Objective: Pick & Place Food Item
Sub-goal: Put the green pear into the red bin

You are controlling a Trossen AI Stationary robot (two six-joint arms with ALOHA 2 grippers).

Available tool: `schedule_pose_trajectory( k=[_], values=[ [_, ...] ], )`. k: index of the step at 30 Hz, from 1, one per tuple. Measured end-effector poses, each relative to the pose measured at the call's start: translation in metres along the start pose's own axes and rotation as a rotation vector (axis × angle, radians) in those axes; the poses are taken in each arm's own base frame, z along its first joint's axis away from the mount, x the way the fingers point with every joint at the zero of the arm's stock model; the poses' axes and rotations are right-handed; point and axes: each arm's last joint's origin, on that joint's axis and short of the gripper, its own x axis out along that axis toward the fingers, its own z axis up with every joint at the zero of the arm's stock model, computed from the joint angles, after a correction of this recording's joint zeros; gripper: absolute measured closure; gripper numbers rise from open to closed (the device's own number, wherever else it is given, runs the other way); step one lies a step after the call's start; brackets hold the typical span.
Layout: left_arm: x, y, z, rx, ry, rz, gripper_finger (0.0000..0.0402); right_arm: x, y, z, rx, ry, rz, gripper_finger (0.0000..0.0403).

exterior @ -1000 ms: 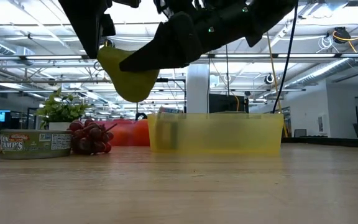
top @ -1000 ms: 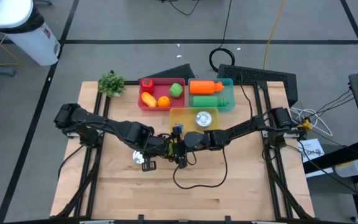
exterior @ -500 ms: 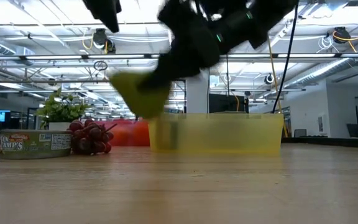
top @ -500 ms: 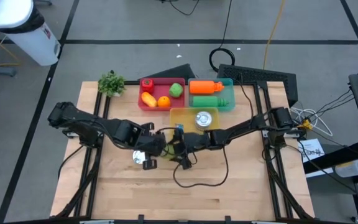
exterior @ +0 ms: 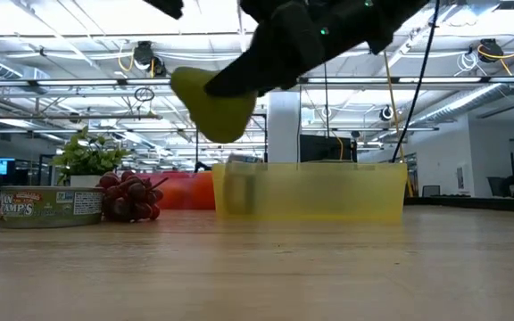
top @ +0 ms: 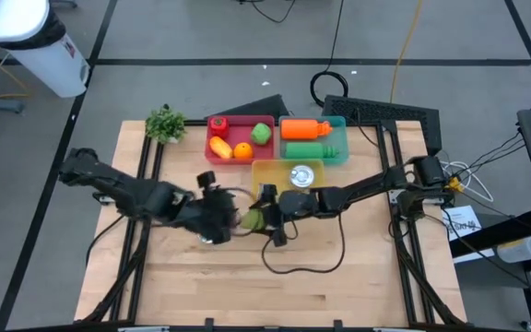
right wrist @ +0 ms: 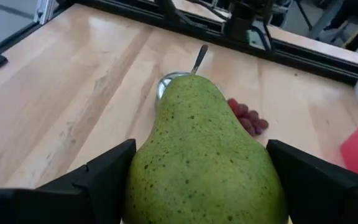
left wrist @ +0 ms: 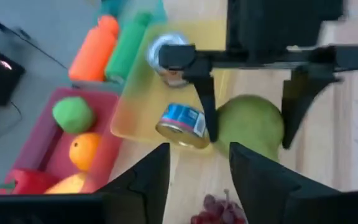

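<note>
A green pear (top: 251,219) hangs in the air above the table's middle, inside my right gripper (top: 264,218), which is shut on it. In the low view the pear (exterior: 214,105) is well above the wood. My left gripper (top: 218,218) stands just left of the pear, open and touching nothing; its wrist view shows its gripper (left wrist: 197,186) facing the pear (left wrist: 248,127). The yellow bin (top: 267,167) lies just beyond, with a silver can (top: 302,175) in it. A blue can (left wrist: 182,126) sits at the bin's left end. My right gripper pinches the pear's wide body (right wrist: 166,186) between its two fingers (left wrist: 207,102), one on each side. It comes slanting down from the table's right side. The pear is lifted clear, its narrow end (right wrist: 191,84) pointing away from the wrist, toward the left arm.
Red grapes (exterior: 132,198) and a labelled can (exterior: 38,207) rest on the table at the left. A red tray (top: 240,138) with fruit, a teal tray (top: 337,124) with orange and green bottles and a small plant (top: 165,123) line the far edge. The near half is bare wood.
My left gripper has risen and begun to open. The pear has stayed in my right gripper; it dipped, then rose again and shifted a little toward the right.
</note>
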Motion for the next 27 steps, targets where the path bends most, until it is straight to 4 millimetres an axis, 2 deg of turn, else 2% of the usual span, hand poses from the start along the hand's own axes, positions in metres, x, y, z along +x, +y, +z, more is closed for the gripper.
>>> schedule_pose_trajectory(
  k=[5,9,12,17,21,27],
  values=[
    [-0.009,-0.003,-0.027,-0.076,-0.185,-0.035,0.0205,-0.016,-0.002,-0.017,0.025,-0.057,-0.021,0.0085],
    [0.002,0.002,-0.05,-0.173,-0.288,-0.111,0.019,-0.029,-0.006,-0.015,0.091,-0.286,-0.065,0.0085],
    [0.017,0.008,-0.058,-0.208,-0.283,-0.177,0.018,-0.028,-0.002,-0.024,0.096,-0.353,-0.076,0.0085],
    [0.019,0.016,-0.041,-0.26,-0.273,-0.353,0.016,-0.017,-0.002,-0.025,0.128,-0.465,-0.132,0.0085],
    [0.023,0.023,-0.034,-0.222,-0.233,-0.341,0.0143,-0.008,-0.002,-0.029,0.132,-0.48,-0.144,0.0085],
    [0.031,0.026,-0.031,-0.211,-0.173,-0.329,0.0133,-0.011,-0.004,-0.018,0.113,-0.57,-0.159,0.0086]
  ],
)
